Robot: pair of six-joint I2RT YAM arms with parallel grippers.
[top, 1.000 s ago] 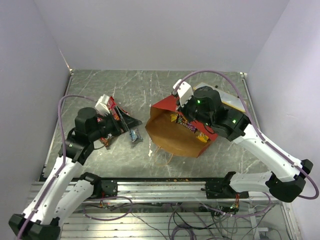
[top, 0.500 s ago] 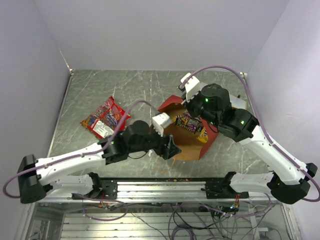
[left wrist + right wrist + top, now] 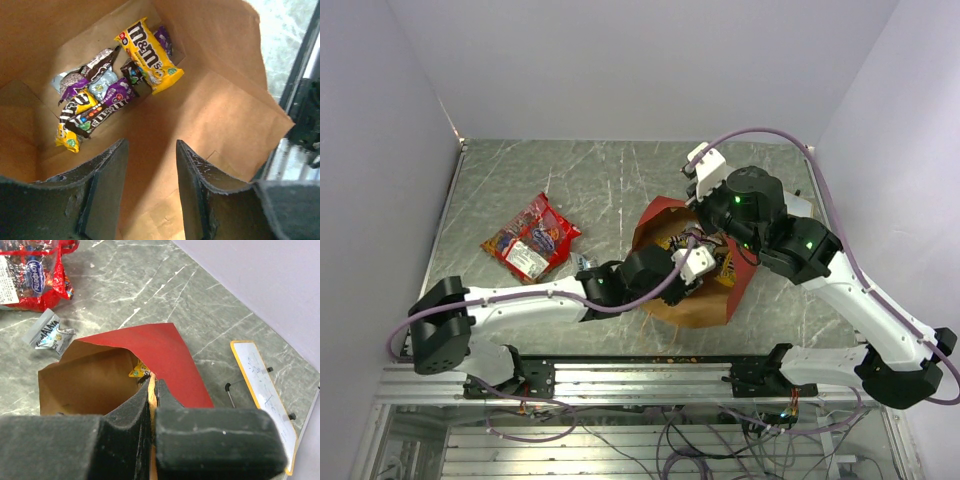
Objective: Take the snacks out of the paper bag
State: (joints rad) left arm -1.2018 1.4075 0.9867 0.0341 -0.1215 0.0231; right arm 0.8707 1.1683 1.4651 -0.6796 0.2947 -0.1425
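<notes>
Down at the bottom of the paper bag [image 3: 215, 115] the snacks [image 3: 107, 95] lie in a loose heap: a yellow packet [image 3: 150, 52] on top, a purple wrapper [image 3: 112, 100] beside it, and darker and silvery ones tucked underneath. The bag sits near the middle of the table [image 3: 620, 180] with its mouth gaping upward.

The left gripper [image 3: 151, 145] hangs inside that mouth, above the heap. Its fingers are spread apart with nothing between them, and brown paper walls stand on every side of it. The right gripper [image 3: 152, 387] is at the bag's far rim, with its fingers pinched tight on the paper edge next to the red side panel.

Outside the bag, a red chip bag [image 3: 532, 238] lies flat on the table to the left. A silver-blue packet [image 3: 49, 332] rests between it and the bag, and in the top view the left arm crosses over this packet. A white board [image 3: 265, 385] lies beyond the bag on the right.
</notes>
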